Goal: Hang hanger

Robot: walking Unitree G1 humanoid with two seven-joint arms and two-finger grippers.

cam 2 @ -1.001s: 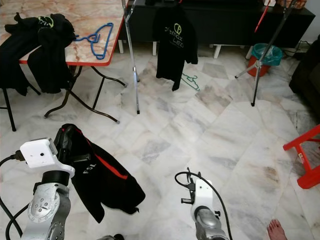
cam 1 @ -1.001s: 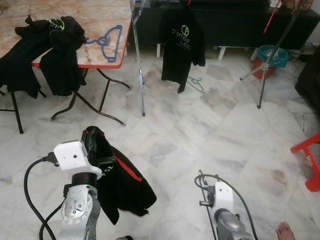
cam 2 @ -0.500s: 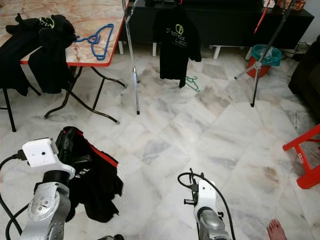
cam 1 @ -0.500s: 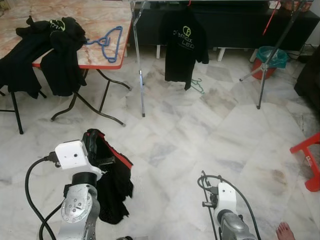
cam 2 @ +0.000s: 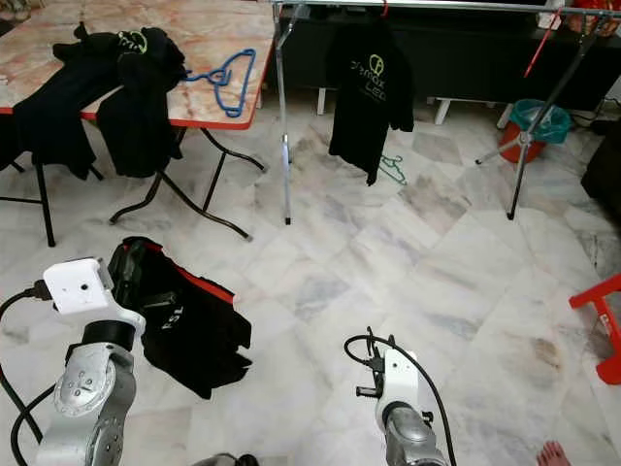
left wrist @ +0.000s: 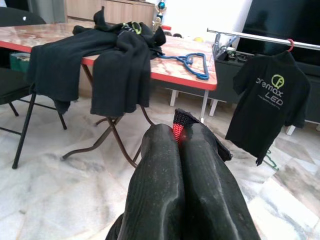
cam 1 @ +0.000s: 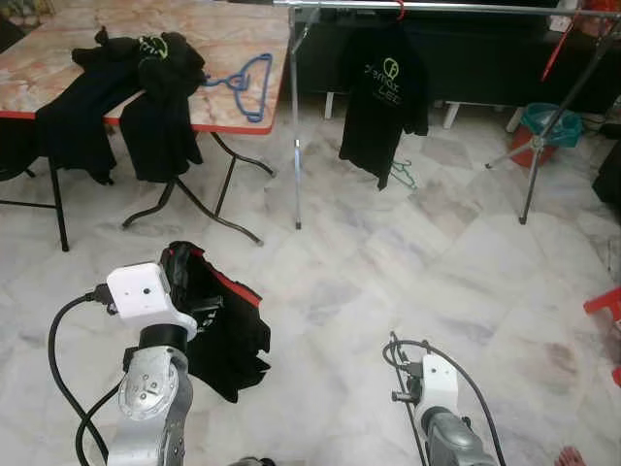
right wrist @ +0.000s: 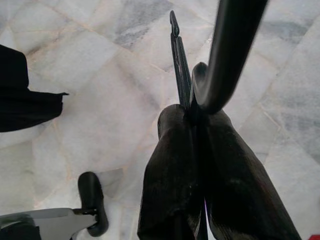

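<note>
My left gripper (left wrist: 179, 131) is shut on a black garment with red trim (cam 1: 218, 325), which hangs from it low over the floor. A silver clothes rail (cam 1: 456, 9) stands ahead, with a black T-shirt (cam 1: 381, 102) hanging from it on a red hanger (cam 1: 398, 12). Blue hangers (cam 1: 246, 82) lie on the table's near corner. A green hanger (cam 1: 406, 176) lies on the floor under the T-shirt. My right gripper (right wrist: 196, 112) is shut low at my right, with a black hanger held in its fingertips.
A marble-topped folding table (cam 1: 68, 58) at far left carries black clothes (cam 1: 146, 87) draped over its edge. A tripod leg (cam 1: 532, 165) and a teal bin (cam 1: 548, 126) stand at right, near a red stool (cam 2: 606, 325). Open marble floor lies between me and the rail.
The whole view has shifted, so the rail's top bar now shows. The garment under my left gripper has swung and changed shape. Both grippers keep their hold.
</note>
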